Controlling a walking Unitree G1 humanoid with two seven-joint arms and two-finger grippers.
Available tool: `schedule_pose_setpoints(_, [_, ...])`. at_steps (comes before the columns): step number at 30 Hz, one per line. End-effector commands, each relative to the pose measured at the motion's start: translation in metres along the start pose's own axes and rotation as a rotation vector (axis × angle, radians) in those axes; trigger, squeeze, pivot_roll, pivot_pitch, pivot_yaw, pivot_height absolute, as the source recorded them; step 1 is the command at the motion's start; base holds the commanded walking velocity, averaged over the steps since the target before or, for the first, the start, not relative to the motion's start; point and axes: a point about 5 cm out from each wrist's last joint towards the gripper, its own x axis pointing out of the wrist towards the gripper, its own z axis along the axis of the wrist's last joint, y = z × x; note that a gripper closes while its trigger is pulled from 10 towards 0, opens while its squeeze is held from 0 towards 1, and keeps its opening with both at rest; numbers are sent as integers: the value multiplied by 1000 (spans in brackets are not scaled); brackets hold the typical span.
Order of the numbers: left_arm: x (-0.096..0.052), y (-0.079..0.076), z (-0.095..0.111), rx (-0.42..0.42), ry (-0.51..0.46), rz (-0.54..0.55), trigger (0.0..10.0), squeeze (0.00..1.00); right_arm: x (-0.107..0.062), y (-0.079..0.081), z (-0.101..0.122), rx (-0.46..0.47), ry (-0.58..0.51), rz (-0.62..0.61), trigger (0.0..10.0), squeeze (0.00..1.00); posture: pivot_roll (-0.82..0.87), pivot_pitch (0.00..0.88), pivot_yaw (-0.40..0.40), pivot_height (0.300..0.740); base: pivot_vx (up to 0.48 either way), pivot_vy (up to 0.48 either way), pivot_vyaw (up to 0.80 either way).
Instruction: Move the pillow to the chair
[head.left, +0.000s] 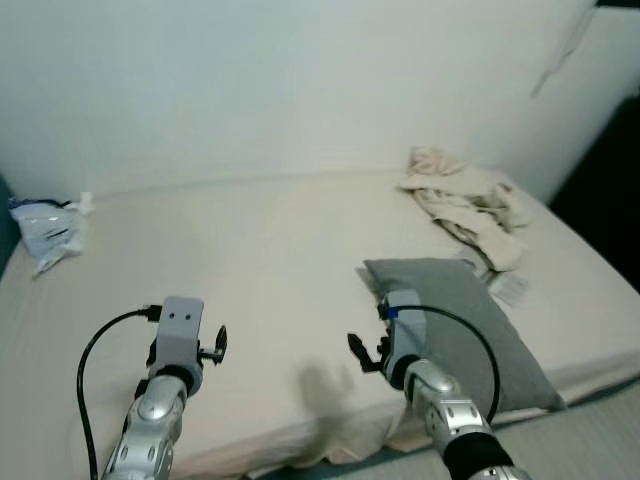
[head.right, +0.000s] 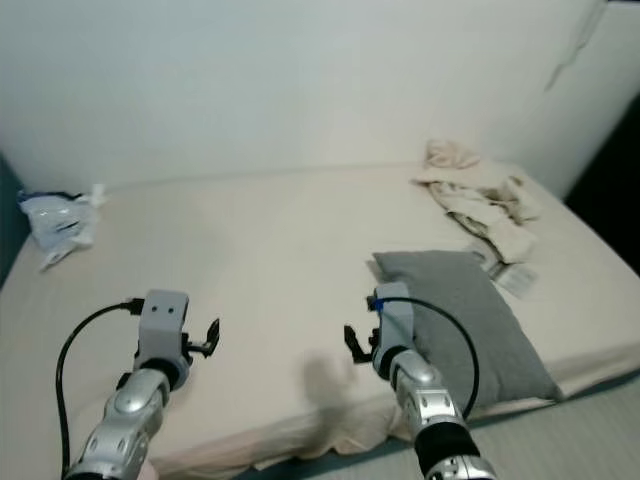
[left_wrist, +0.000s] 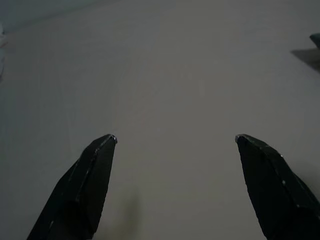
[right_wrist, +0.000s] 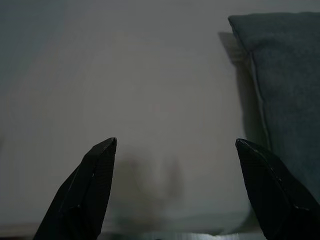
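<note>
Bed (head.left: 260, 260), cream sheet, set against a pale wall, spanning most of the head views. Pillow (head.left: 470, 325), grey, rectangular, lying flat on the bed near its front edge on the robot's right side; one long edge and a corner of it show in the right wrist view (right_wrist: 285, 90). Heap of crumpled cream cloth (head.left: 470, 200), farther back on the bed beyond the pillow, toward the wall. Small flat printed packet (head.left: 508, 288), on the sheet between the cloth heap and the pillow, just beside the pillow's far corner. Plastic bag with blue-and-white contents (head.left: 47, 232), at the bed's far left edge, well apart from the rest. Left tool (left_wrist: 175, 142), raised over bare sheet near the front of the bed on the left, fingers spread wide, holding nothing. Right tool (right_wrist: 175, 145), over bare sheet just left of the pillow and not touching it, fingers spread wide, holding nothing; its shadow falls on the sheet below. Black cable (head.left: 90, 360), looping from the left wrist.
</note>
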Motion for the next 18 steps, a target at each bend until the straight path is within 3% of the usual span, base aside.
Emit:
schedule_pose_setpoints(1, [-2, 2, -6, -19, 28, 12, 10000, 0, 1, 5, -5, -16, 13, 13, 10000, 0, 66, 81, -52, 740, 0, 0, 0])
schedule_pose_setpoints(7, [-2, 2, -7, -45, 32, 27, 10000, 0, 0, 5, -3, 3, -2, 19, 10000, 0, 63, 85, -50, 740, 0, 0, 0])
schedule_pose_setpoints(18, [-3, 1, -6, -50, 33, 25, 10000, 0, -1, 5, -4, 7, -5, 24, 10000, 0, 61, 85, -47, 740, 0, -352, 0])
